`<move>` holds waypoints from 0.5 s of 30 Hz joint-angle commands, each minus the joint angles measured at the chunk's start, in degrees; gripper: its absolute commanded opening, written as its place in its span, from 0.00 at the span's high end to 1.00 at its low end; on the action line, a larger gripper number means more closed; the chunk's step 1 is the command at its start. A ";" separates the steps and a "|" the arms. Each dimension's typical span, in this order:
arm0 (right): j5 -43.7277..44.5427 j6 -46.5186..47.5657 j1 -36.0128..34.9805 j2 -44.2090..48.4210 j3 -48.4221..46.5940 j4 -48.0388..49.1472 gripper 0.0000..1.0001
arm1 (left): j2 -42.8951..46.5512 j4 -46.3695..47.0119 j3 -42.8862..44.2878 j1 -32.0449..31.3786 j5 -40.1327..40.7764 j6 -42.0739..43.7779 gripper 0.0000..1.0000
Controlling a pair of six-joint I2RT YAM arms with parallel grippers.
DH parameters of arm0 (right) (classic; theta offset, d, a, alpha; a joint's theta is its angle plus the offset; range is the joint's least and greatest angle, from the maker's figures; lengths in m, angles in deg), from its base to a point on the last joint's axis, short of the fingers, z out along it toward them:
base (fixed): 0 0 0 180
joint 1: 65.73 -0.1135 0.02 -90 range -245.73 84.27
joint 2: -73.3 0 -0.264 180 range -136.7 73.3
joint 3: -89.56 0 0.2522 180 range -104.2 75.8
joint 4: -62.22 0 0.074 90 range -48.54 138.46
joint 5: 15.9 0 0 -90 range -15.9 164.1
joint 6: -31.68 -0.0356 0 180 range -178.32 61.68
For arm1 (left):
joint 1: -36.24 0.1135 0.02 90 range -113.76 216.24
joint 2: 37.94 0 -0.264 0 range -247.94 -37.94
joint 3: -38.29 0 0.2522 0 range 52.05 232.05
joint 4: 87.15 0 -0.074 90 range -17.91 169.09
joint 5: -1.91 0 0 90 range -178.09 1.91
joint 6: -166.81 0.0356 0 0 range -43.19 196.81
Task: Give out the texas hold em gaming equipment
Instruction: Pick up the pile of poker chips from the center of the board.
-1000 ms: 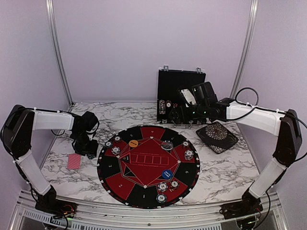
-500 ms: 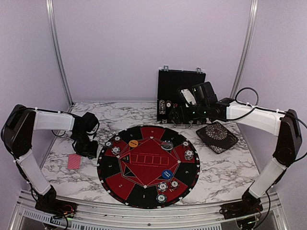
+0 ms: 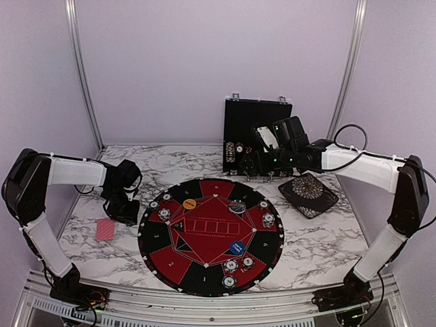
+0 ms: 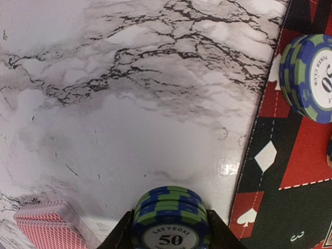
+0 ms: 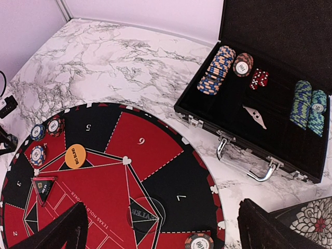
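Note:
A short stack of blue-and-green poker chips (image 4: 171,220) stands on the marble just left of the round mat (image 4: 290,171). My left gripper (image 4: 169,231) is shut on it, one finger against each side. Red-backed playing cards (image 4: 49,225) lie to its left, seen from above as a small deck (image 3: 105,229). More chip stacks (image 4: 308,78) sit on the mat's seats, along with an orange disc (image 5: 75,155), a clear dealer disc (image 5: 146,215) and a blue disc (image 3: 236,248). My right gripper (image 5: 166,228) hangs open above the mat's far edge, holding nothing.
An open black case (image 5: 270,93) at the back holds rows of chips (image 5: 215,70), red dice and more chips (image 5: 306,104). A black patterned dish (image 3: 308,194) lies right of the mat. Booth walls and metal posts ring the marble table (image 3: 327,238).
My left gripper's fingers have come together onto the blue-and-green chip stack beside the mat. The right arm has not moved.

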 commanded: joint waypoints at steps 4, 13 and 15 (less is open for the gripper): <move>0.41 -0.05 0.51 1.10 -1.88 -0.05 0.02 | -0.27 -0.80 -0.32 -0.30 -0.23 0.74 0.60; 0.49 -0.05 0.56 1.35 -1.92 -0.02 0.02 | 1.28 -3.05 1.26 -1.00 0.05 1.00 0.63; 0.51 -0.05 0.52 1.28 -1.85 -0.04 0.02 | 1.75 -3.62 1.69 -1.39 0.24 0.97 0.64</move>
